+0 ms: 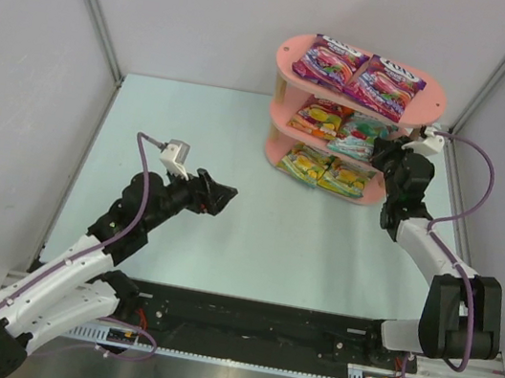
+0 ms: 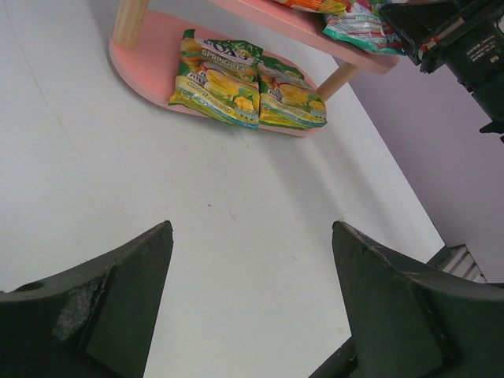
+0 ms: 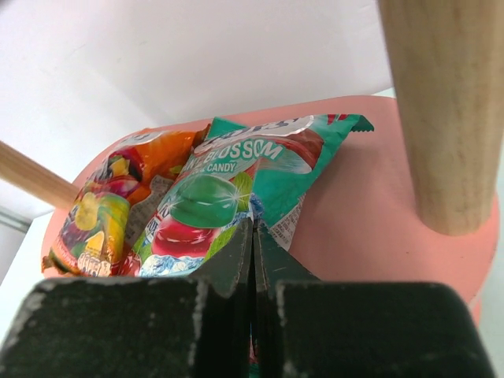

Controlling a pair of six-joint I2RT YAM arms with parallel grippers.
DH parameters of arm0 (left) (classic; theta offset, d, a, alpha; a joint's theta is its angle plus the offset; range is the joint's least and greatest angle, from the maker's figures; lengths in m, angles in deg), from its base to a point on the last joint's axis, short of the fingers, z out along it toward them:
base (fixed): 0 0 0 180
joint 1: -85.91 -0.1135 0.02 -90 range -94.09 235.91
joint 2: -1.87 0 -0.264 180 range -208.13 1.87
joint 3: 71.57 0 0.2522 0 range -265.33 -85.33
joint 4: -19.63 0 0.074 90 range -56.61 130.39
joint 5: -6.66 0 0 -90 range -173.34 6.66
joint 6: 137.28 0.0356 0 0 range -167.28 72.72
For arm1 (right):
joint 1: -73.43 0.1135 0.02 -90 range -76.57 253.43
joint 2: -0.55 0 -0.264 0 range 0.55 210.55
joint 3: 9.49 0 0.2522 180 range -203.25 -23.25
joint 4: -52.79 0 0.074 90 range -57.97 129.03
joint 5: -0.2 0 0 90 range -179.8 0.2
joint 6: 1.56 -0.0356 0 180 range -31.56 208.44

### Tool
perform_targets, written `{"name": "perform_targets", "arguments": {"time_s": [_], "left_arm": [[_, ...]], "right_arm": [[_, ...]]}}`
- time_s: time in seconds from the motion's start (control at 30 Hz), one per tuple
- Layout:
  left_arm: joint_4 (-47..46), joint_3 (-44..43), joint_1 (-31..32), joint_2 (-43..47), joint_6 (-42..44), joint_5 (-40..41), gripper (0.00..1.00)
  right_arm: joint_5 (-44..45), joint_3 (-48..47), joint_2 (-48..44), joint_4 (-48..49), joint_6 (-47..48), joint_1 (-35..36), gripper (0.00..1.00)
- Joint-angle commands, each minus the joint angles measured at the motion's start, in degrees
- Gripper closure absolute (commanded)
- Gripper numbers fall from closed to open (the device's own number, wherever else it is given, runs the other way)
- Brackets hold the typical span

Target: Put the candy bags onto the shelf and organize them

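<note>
The pink shelf [image 1: 293, 60] stands at the far right and carries all the candy bags. Two purple bags [image 1: 330, 61] [image 1: 386, 83] lie on its top board. On the middle board [image 3: 370, 213] a red-orange bag [image 3: 110, 205] lies next to a teal bag [image 3: 236, 189]. Two yellow-green bags [image 2: 216, 79] [image 2: 290, 98] rest on the bottom board [image 2: 142, 59]. My right gripper [image 3: 253, 224] is shut, its tips gripping the teal bag's near edge. My left gripper [image 2: 252, 228] hangs open and empty over the table, left of the shelf.
A wooden dowel post [image 3: 449, 110] rises close to the right of my right gripper. Grey walls with metal corner rails enclose the pale green table [image 1: 196, 121]. The right arm [image 2: 465, 47] reaches in at the shelf's right end.
</note>
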Motion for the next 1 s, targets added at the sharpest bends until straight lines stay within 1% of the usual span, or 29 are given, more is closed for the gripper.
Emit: {"name": "perform_targets", "arguments": {"time_s": [0.0, 0.33, 0.93, 0.97], "left_arm": [[0.38, 0.56, -0.45, 1.72, -0.95, 0.32, 0.13], [-0.59, 0.56, -0.45, 0.93, -1.30, -0.38, 0.13], [-0.24, 0.74, -0.45, 1.54, -1.48, -0.12, 0.14], [-0.15, 0.74, -0.45, 1.63, -1.48, -0.20, 0.14]], "right_arm": [[3.07, 0.16, -1.64, 0.20, -0.34, -0.69, 1.00], [-0.27, 0.60, -2.43, -0.33, -0.52, -3.33, 1.00], [-4.23, 0.60, -1.11, 0.63, -0.60, -3.51, 1.00], [-6.40, 0.60, -0.94, 0.72, -0.60, -3.51, 1.00]]}}
